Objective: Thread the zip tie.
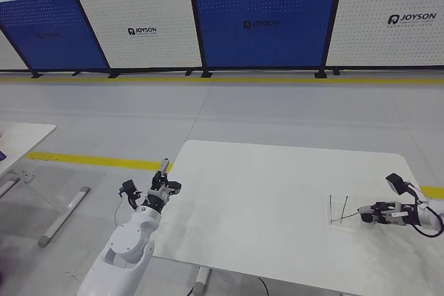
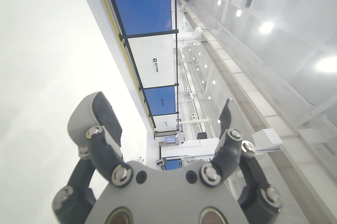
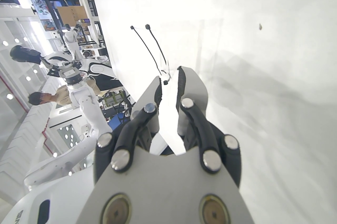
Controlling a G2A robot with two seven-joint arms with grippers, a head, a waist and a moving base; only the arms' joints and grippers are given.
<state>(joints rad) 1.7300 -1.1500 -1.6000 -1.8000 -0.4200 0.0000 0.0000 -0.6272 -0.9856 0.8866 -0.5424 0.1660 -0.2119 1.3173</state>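
Black zip ties lie near the white table's right edge, and none looks looped yet. The right tool is narrowed to a slim gap at one tie's end. The left tool gapes wide and empty. Threading seems wholly ahead.

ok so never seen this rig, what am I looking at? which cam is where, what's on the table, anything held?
It's a two-armed robot at a white table. The top picture looks down from a camera above its arms; the other two come from cameras on each wrist, so each shows its own gripper up close. On the table are thin black zip ties, just ahead of the right gripper. Its jaws stand slightly apart around the end of one tie, not visibly clamping it. The left gripper is wide open and empty, at the table's opposite edge.
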